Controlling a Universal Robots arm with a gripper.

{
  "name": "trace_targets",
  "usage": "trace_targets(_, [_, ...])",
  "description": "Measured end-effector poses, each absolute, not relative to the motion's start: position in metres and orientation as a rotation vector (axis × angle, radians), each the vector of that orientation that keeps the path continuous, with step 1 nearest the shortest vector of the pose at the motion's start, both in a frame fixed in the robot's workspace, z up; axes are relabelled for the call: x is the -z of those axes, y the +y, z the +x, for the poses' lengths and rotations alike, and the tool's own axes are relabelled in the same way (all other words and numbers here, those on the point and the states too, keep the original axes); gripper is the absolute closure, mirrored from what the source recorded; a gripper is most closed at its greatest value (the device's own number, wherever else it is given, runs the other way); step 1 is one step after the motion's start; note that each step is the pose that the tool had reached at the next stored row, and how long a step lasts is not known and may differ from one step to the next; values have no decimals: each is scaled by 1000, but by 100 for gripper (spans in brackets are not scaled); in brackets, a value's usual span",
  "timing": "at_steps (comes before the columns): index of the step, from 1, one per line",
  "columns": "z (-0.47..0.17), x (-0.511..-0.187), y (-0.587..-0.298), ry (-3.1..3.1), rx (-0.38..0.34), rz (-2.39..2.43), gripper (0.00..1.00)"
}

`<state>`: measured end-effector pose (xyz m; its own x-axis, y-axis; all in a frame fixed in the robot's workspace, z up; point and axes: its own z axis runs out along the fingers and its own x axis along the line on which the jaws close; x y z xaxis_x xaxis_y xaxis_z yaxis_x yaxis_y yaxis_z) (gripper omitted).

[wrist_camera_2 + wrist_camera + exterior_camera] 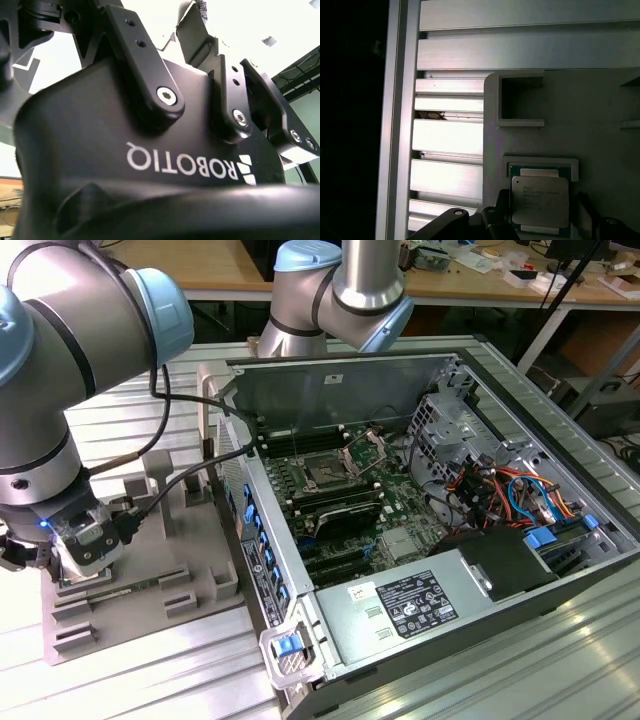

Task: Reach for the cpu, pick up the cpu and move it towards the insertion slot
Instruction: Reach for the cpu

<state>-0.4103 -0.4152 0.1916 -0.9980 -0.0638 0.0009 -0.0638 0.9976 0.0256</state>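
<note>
Fingers (502, 220) of your black gripper (542, 210) straddled the small silvery square cpu (540, 202) in the first wrist view, spread, not pinching. It sat near the edge of a grey plastic fixture (600, 125). In the exterior view, the dark square insertion slot (325, 475) lay well apart. Reach looked done; lift and carry remained.

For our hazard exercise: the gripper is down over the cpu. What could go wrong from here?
The cpu sits inside a grey frame; lifted tilted, it might catch. Cables by the gripper could snag on the fixture's posts. The case wall, between it and the insertion slot, could be struck.
</note>
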Motion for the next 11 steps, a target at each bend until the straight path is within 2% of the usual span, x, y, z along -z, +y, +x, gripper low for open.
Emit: trace_targets(11, [-410, -191, -415, -3138, 40, 101, 39])
